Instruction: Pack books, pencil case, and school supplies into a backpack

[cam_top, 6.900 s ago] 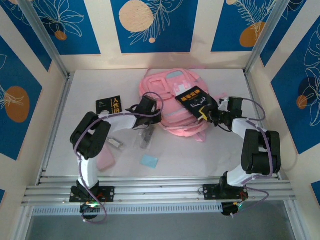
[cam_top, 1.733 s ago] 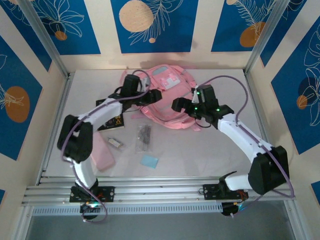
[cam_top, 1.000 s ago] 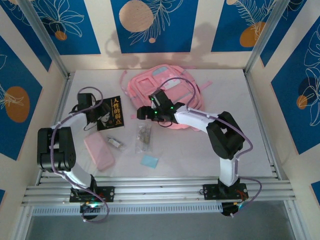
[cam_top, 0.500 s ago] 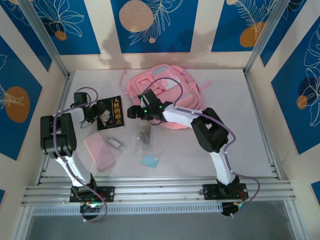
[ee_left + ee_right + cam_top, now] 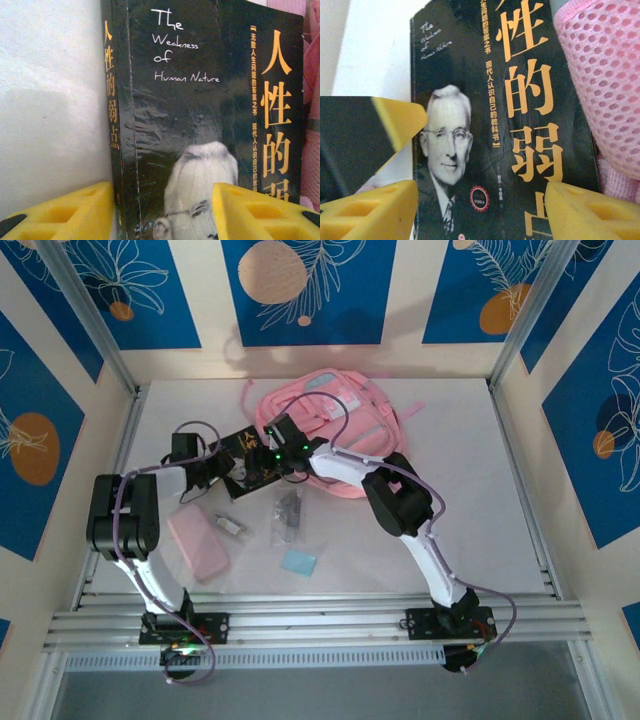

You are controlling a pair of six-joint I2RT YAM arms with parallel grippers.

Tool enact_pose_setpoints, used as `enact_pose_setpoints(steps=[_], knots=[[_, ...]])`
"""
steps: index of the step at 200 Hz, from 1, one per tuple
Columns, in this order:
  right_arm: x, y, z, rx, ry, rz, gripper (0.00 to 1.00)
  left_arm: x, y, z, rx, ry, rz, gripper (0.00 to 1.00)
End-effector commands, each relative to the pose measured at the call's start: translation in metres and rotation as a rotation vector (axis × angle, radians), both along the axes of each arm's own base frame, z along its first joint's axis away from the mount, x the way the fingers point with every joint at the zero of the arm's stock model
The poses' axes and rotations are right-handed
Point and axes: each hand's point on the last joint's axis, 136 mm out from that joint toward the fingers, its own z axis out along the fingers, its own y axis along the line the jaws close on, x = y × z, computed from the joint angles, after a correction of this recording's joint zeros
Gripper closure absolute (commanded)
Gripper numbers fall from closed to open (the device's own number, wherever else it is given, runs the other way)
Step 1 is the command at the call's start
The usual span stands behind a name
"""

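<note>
Left pincer and right pincer both hang unclenched over the book on the desk by the backpack; we reckon pencil case, blue pad, clear bag need packing too

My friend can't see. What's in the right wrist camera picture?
A black book with orange Chinese lettering and a portrait of a man in glasses sits framed by the right tool's open yellow fingers. Pink mesh of the backpack sits beside its right edge.
</note>
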Motion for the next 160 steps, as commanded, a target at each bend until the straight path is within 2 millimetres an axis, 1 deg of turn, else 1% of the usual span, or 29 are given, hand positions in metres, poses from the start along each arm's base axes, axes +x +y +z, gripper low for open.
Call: enact_pose_setpoints(steps=[1,16,36,51,85,115,126,137,148,160], knots=[[0.001,-0.012,-0.02,-0.128,-0.012,-0.006,0.32,-0.027,-0.027,-0.015,-0.092,0.102,-0.071,0.47],[0.003,-0.018,-0.017,-0.162,-0.046,-0.009,0.32,-0.027,-0.026,-0.017,-0.081,0.109,-0.076,0.47],[0.01,-0.029,-0.004,-0.221,-0.123,-0.009,0.31,-0.028,-0.025,-0.018,-0.068,0.118,-0.078,0.47],[0.016,-0.037,0.0,-0.279,-0.175,-0.006,0.3,-0.029,-0.024,-0.018,-0.06,0.121,-0.081,0.47],[0.024,-0.051,-0.013,-0.393,-0.203,0.007,0.29,-0.029,-0.023,-0.016,-0.053,0.123,-0.086,0.47],[0.026,-0.057,-0.025,-0.456,-0.225,0.016,0.28,-0.032,-0.023,-0.018,-0.043,0.136,-0.096,0.47],[0.024,-0.055,-0.031,-0.457,-0.208,0.031,0.27,-0.033,-0.023,-0.019,-0.042,0.142,-0.098,0.47],[0.019,-0.05,-0.035,-0.437,-0.191,0.056,0.28,-0.034,-0.023,-0.019,-0.039,0.145,-0.102,0.46],[0.01,-0.039,-0.039,-0.408,-0.184,0.096,0.28,-0.035,-0.023,-0.02,-0.039,0.148,-0.103,0.46],[-0.001,-0.024,-0.038,-0.363,-0.176,0.145,0.29,-0.036,-0.023,-0.02,-0.037,0.148,-0.104,0.46]])
